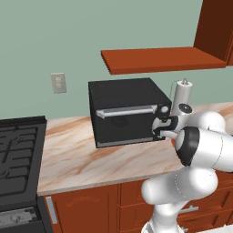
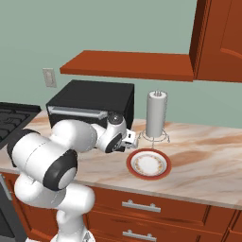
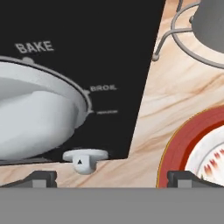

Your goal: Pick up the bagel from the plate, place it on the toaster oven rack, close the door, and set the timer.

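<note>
While the gripper (image 3: 109,178) faces the oven's knob (image 3: 35,118), fingers spread and empty, the plate (image 3: 175,148) lies just beside one fingertip (image 3: 186,177).

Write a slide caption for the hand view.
Gripper close to the toaster oven's control panel, at a large silver dial, plate beside it.

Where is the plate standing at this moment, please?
The plate lies on the counter to the right of the black toaster oven, just in front of the paper-towel roll. In the hand view its red rim shows at lower right.
</note>
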